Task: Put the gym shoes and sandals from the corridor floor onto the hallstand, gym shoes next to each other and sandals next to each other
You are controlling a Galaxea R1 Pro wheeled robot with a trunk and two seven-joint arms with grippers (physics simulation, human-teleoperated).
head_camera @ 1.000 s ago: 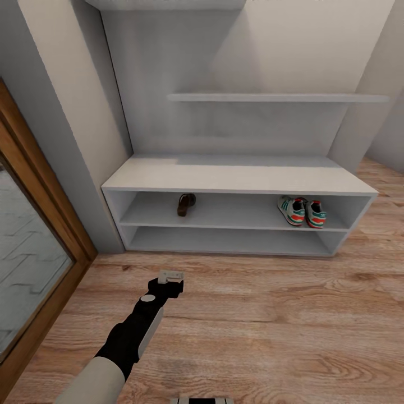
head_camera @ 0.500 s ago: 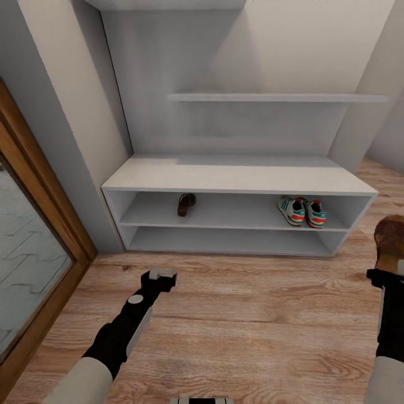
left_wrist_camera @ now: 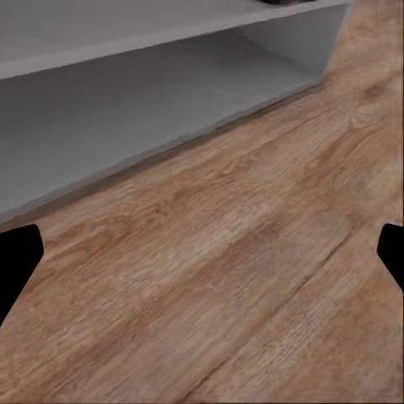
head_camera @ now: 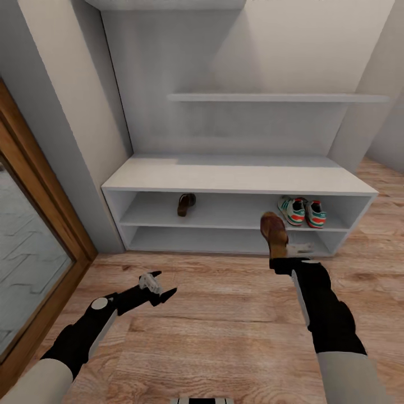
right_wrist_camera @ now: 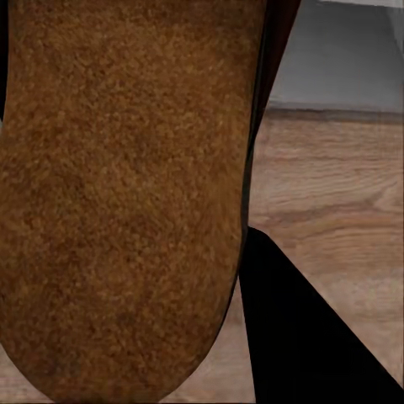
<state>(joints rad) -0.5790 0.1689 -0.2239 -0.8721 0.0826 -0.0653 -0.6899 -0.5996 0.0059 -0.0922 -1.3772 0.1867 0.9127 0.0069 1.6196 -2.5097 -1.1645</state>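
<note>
Where the head view starts at its left, the left gripper (head_camera: 159,288) hangs low over the corridor floor (head_camera: 224,314), fingers spread apart and holding nothing; the left wrist view shows its dark fingertips (left_wrist_camera: 17,261) wide apart over bare planks. Further right, one dark brown sandal (head_camera: 186,203) sits on the hallstand (head_camera: 235,179) upper shelf row, toward its left end. Next, the right gripper (head_camera: 282,259) pinches the second sandal (head_camera: 274,232) upright in front of the shelves; its brown, grainy sole (right_wrist_camera: 126,194) faces the right wrist camera. Rightmost, two gym shoes (head_camera: 302,211), off-white with green stripes and red-orange heels, stand touching side by side on the upper shelf.
</note>
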